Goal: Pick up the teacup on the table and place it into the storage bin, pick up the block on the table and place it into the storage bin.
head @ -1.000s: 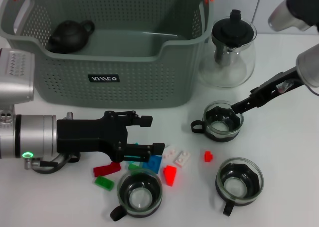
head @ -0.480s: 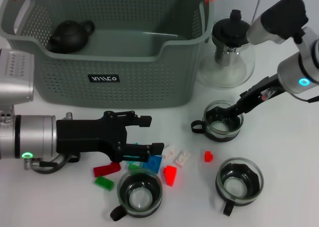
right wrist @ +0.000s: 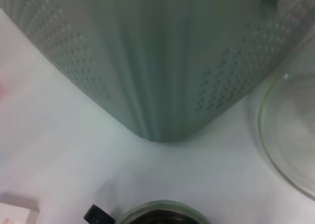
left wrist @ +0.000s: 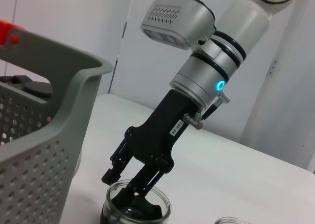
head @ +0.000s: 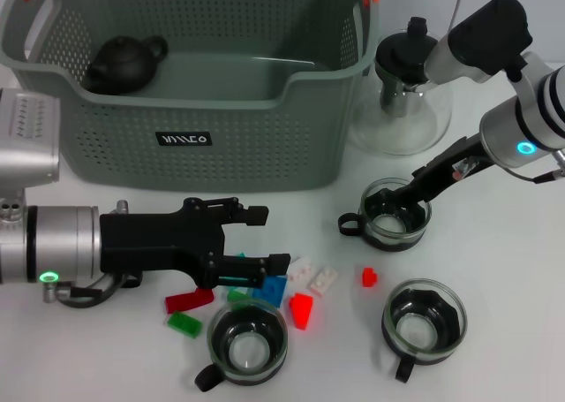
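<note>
Teacup (head: 396,215), right claw (head: 399,201) inside.

Small black label (head: 184,140) on the front wall of the storage bin (head: 265,119): white stylised characters, not legible as a word from the head view. Small white tag (left wrist: 175,129) on the black body of the right hand (left wrist: 129,184), seen in the left wrist view: dark print, looks like a short number code, too small to read reliably. Row of zigzag markings (left wrist: 168,11) on the grey housing above it, no letters. Nothing else readable.
</note>
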You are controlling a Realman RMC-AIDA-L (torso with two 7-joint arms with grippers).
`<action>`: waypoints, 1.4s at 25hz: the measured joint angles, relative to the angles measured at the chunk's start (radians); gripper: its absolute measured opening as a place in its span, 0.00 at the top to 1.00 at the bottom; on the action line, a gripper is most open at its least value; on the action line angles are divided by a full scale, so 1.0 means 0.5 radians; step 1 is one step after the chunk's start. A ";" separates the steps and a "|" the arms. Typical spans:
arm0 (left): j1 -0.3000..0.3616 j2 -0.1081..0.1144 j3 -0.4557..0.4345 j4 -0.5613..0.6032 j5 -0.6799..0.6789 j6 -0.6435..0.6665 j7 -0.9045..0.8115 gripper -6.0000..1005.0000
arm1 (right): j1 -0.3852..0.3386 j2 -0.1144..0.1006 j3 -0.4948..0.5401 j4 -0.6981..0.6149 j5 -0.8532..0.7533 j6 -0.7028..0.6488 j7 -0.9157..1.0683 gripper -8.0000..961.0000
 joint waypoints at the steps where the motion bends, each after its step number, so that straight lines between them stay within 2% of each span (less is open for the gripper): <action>1: 0.000 0.000 -0.001 -0.005 0.000 0.000 0.004 0.18 | 0.000 0.000 -0.009 0.001 0.004 0.001 -0.007 0.29; 6: -0.001 0.002 -0.006 -0.009 0.000 0.000 0.010 0.18 | 0.000 -0.001 -0.065 0.002 0.029 -0.007 -0.017 0.47; 17: -0.001 0.003 -0.009 -0.008 0.000 0.003 0.010 0.18 | -0.028 -0.017 -0.054 -0.022 0.133 -0.054 -0.042 0.83; 22: 0.000 0.008 -0.009 -0.008 -0.002 0.015 0.009 0.18 | -0.057 -0.018 -0.048 -0.098 0.133 -0.146 -0.048 0.93; 26: 0.010 0.016 -0.009 -0.008 -0.003 0.024 -0.002 0.18 | -0.165 -0.020 -0.037 -0.359 0.164 -0.443 -0.061 0.93; 28: 0.019 0.017 -0.010 -0.008 -0.003 0.030 -0.004 0.18 | -0.260 -0.024 -0.007 -0.646 0.265 -0.750 -0.064 0.93; 29: 0.023 0.017 -0.011 -0.008 -0.003 0.030 -0.004 0.18 | -0.260 -0.024 -0.007 -0.646 0.265 -0.750 -0.064 0.93; 35: 0.051 0.016 -0.018 0.000 -0.005 0.020 -0.004 0.18 | -0.344 -0.029 0.133 -1.134 0.553 -1.176 -0.049 0.93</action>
